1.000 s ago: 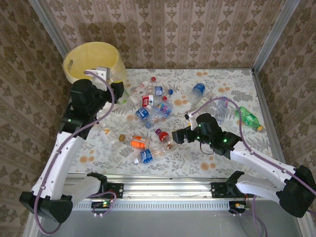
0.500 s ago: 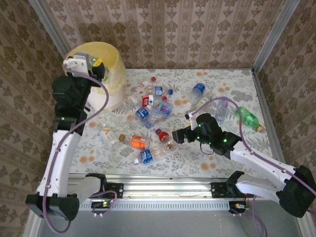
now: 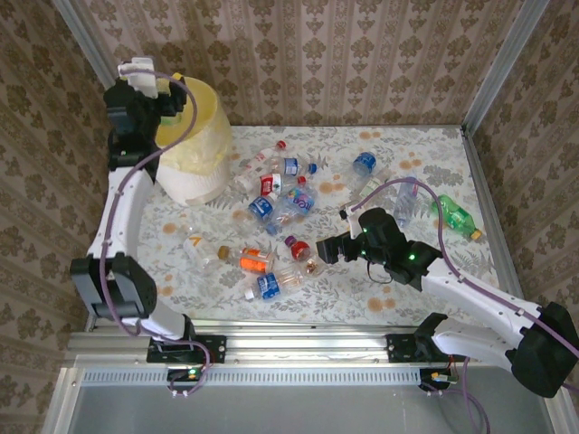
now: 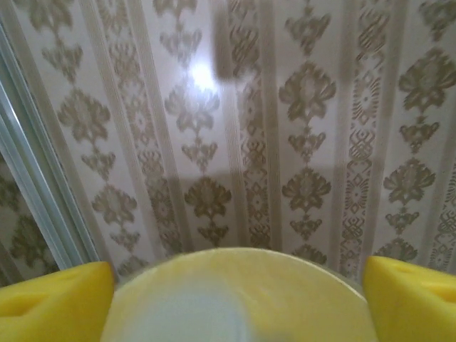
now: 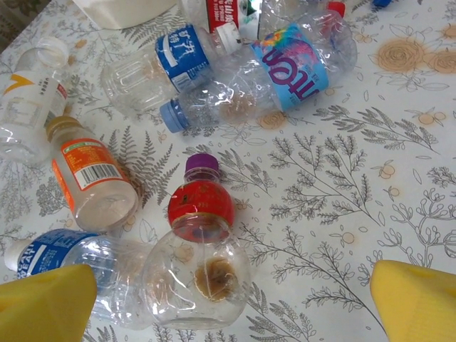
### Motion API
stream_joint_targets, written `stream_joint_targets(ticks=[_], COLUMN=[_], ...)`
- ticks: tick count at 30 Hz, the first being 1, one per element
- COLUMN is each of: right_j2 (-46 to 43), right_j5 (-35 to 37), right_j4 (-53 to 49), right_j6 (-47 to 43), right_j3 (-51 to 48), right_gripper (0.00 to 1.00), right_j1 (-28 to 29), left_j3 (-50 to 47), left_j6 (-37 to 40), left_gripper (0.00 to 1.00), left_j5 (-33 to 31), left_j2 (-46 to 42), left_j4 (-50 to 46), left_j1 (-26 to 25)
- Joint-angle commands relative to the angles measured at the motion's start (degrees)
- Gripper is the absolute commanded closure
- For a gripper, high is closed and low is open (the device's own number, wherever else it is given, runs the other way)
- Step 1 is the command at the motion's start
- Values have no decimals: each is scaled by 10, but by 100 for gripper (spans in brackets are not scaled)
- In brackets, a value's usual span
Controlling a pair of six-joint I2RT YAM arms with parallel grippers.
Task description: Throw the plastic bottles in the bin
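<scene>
Damask walls, floral tablecloth (bottles strewn); left pincer, right pincer both gape apart.

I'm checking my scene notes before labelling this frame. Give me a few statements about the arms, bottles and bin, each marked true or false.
1. The left gripper hangs over the bin. True.
2. The right gripper is shut on a bottle. False: its fingers are wide apart, above the purple-capped bottle.
3. A green bottle lies near the right edge of the table. True.
4. The orange-labelled bottle is in the bin. False: it lies on the table.
</scene>
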Motion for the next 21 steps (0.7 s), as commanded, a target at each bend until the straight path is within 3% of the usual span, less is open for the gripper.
stream_joint_targets(ticks=[1,6,10,16,21], right_j2=[27,107,161,247,301], right_j5=[19,-6,-47,-70,-85], right_j4=[-42,-99,-87,-79,-73], right_j6=[27,70,89,97,99], right_j3=[27,72,84,115,135], right_gripper=[0,0,0,0,0], right_j1=[-5,-9,-9,-9,-9], left_j3=[57,61,34,-52,-101], left_j6=[-20,-59,-65,-89,-92], left_gripper=[0,0,0,0,0], left_j5=[-1,9,40,67,35], left_j2=[2,-54,-111,-201,-252], left_j4=[-125,-172,-194,-190,-207], left_j1=[2,-3,-25,-85,-152])
